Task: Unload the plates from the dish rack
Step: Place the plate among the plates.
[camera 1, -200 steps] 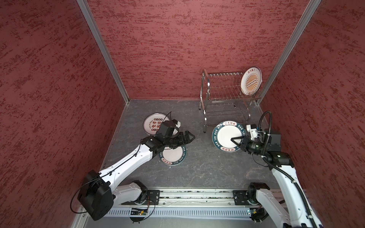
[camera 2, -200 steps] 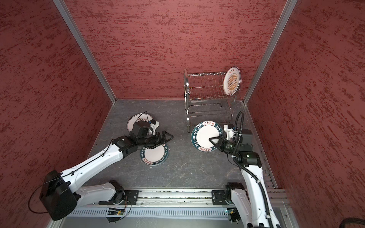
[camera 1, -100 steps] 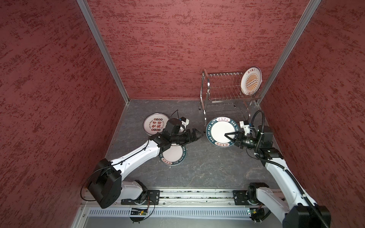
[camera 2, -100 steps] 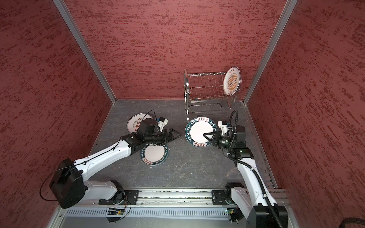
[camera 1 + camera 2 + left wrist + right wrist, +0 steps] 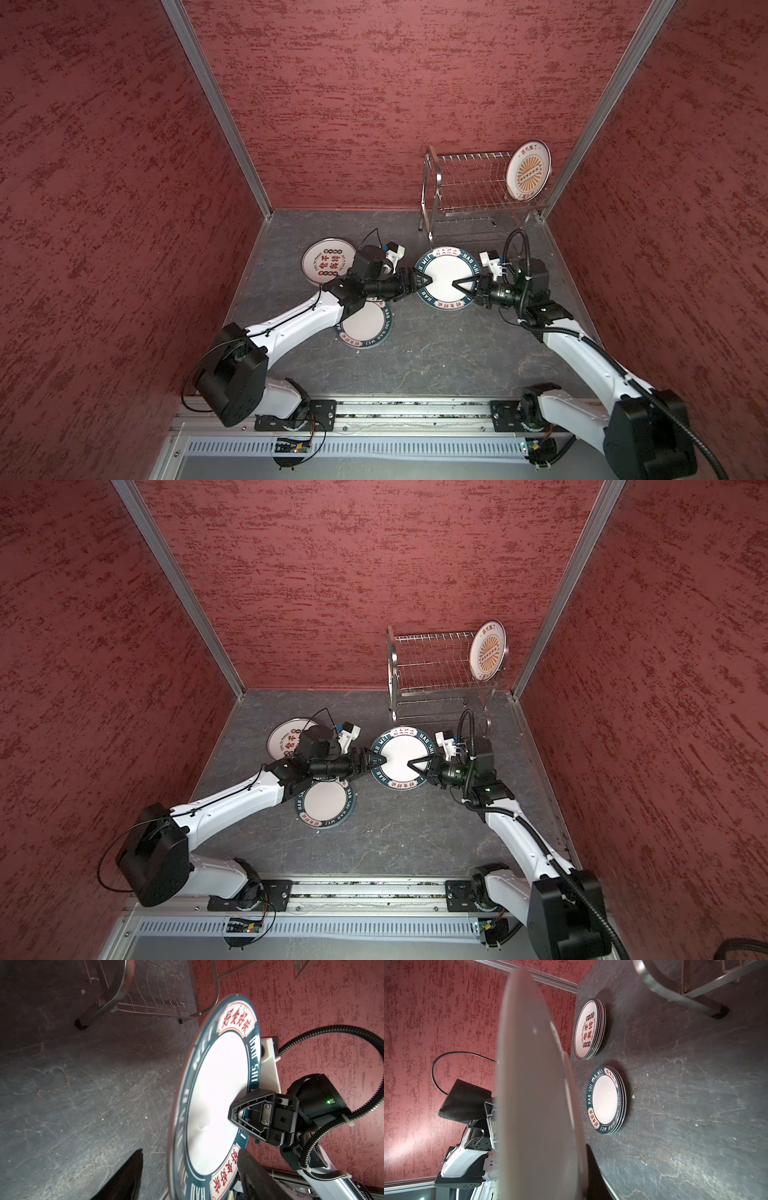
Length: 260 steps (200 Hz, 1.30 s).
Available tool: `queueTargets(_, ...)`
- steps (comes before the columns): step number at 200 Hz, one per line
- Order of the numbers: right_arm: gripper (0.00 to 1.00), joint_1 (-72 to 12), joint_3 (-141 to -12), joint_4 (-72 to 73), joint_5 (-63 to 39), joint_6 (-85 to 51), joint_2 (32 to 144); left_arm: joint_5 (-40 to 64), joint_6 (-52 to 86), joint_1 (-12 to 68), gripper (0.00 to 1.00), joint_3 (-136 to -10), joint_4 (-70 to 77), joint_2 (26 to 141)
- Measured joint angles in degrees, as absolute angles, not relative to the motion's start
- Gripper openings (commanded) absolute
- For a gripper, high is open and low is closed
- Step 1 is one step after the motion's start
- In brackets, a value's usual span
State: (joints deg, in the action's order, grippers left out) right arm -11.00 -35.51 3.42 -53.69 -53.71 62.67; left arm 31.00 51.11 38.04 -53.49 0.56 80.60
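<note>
A robot lab test cell: red textured walls [image 5: 374,104] joined by aluminium posts [image 5: 217,108] box in a grey stone-look desk [image 5: 436,357]. Two white arms [image 5: 299,324] are bolted to a metal rail [image 5: 415,409] along the desk's near edge, beside a bare circuit board [image 5: 291,448].

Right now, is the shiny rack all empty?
No, one orange sunburst plate stands on edge at one end of the dish rack, on its upper shelf.
</note>
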Motion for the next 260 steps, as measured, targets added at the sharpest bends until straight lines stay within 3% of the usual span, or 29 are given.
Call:
queueTargets(67,0.06,-13.13,-35.83,6.68,-52.97,-54.87,65.30,32.27,52.25,36.75,0.36,-52.75,1.89,80.60)
queueTargets(103,0.11,-14.83,-35.83,8.93,-52.56,-55.66,66.65,32.71,52.73,36.27,0.28,-51.40,2.61,80.58)
queueTargets(193,0.44,-16.23,-35.86,9.65,-51.35,-56.12,67.48,33.82,52.93,35.90,0.10,-50.65,3.36,80.14)
queueTargets(260,0.73,-16.43,-35.94,9.45,-50.74,-56.10,67.46,34.46,53.15,35.62,0.03,-50.43,1.63,80.09)
